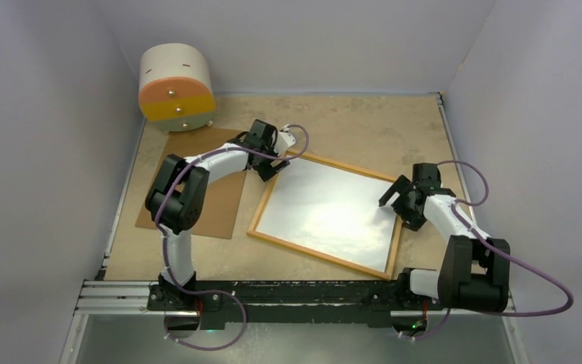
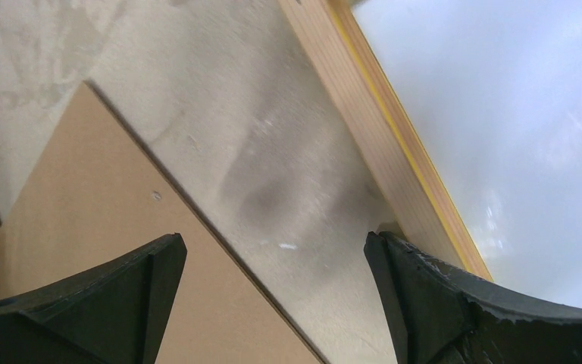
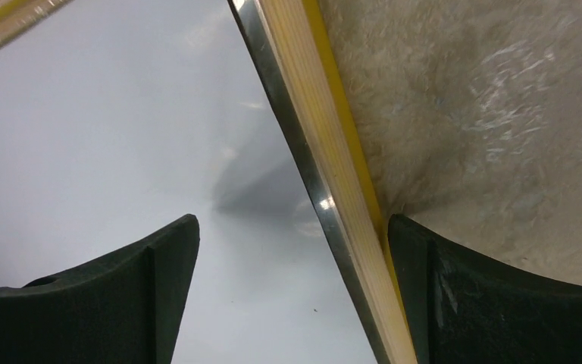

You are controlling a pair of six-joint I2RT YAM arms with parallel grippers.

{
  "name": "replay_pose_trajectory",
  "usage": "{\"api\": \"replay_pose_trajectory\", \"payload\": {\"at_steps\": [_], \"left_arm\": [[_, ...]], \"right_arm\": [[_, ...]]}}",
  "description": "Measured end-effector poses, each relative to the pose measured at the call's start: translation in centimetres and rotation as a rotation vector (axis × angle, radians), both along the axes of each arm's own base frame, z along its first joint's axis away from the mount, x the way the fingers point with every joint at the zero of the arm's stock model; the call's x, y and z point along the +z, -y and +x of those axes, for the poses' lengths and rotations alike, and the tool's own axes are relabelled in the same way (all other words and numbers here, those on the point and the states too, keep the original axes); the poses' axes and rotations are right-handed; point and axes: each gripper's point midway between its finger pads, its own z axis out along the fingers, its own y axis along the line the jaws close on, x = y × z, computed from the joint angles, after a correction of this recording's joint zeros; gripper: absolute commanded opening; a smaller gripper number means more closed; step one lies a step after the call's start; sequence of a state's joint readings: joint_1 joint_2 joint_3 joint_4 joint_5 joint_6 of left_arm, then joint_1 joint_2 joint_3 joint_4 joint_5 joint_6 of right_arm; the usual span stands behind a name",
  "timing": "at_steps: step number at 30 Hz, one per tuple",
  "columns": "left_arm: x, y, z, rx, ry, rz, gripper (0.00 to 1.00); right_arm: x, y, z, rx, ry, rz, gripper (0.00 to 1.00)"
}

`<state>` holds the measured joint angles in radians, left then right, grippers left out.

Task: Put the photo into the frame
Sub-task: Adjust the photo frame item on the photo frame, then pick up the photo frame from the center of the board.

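Both jaws gape empty; the photo point(image 1: 326, 208) seems already seated white-side-up in the face-down frame point(image 2: 367, 129), leaving only the brown backing board point(image 1: 223, 205) beside it unfitted.

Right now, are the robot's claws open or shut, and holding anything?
Left gripper: open, holding nothing.
Right gripper: open, astride the frame rim, gripping nothing.

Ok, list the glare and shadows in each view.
Top external: a bright glare patch washes the pale panel inside the frame. Left wrist: a soft grey shadow lies on the table beside the frame's rim; the panel is blown out. Right wrist: a sharp glint on the rim's inner edge, a grey shadow on the panel.
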<state>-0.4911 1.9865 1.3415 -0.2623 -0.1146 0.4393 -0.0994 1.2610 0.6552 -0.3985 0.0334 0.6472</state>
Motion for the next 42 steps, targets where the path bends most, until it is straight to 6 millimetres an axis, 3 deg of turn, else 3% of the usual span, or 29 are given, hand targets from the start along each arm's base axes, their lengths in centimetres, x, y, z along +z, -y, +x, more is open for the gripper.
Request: {"api": "replay_pose_trajectory", "payload": {"at_steps": [3,6,14,17,21,23,27,32,37,39,42], "left_arm": [[-0.1,-0.1,-1.7,-0.065,-0.055,0.011,1.0],[0.3,-0.5,-3.8,-0.154,-0.107,0.022,1.0],[2.7,0.1,-9.6,-0.434,-0.161,0.0,1.0],[2.9,1.2,-13.0,-0.552,-0.174,0.028,1.0],[1.3,3.8,-20.4,-0.754,-0.24,0.089,1.0],[0.0,4.3,-23.2,-0.82,-0.288,0.12,1.0],[-1.1,3.1,-24.2,-0.805,-0.318,0.172,0.97],[-1.6,3.1,-23.4,-0.759,-0.289,0.196,0.66],[-2.2,3.4,-23.6,-0.709,-0.322,0.198,0.22],[-2.3,3.7,-23.5,-0.697,-0.317,0.2,0.01],[-1.9,4.1,-22.9,-0.67,-0.292,0.205,0.0]], "right_arm": [[-1.1,-1.0,-0.5,0.008,-0.034,0.056,0.93],[-1.1,-1.2,0.6,0.006,-0.025,0.085,0.91],[-0.1,-3.4,6.9,-0.005,0.092,0.255,0.88],[0.0,-4.0,7.9,-0.007,0.117,0.295,0.87],[0.2,-4.2,8.1,-0.011,0.124,0.311,0.88],[0.2,-4.2,8.1,-0.012,0.124,0.311,0.87],[0.2,-4.1,8.0,-0.015,0.124,0.305,0.86],[0.5,-3.8,7.5,-0.024,0.115,0.29,0.86],[0.8,-3.5,6.9,-0.039,0.097,0.275,0.92],[1.0,-3.3,6.8,-0.047,0.089,0.268,0.94],[2.1,-2.7,7.0,-0.063,0.095,0.245,0.98]]}}
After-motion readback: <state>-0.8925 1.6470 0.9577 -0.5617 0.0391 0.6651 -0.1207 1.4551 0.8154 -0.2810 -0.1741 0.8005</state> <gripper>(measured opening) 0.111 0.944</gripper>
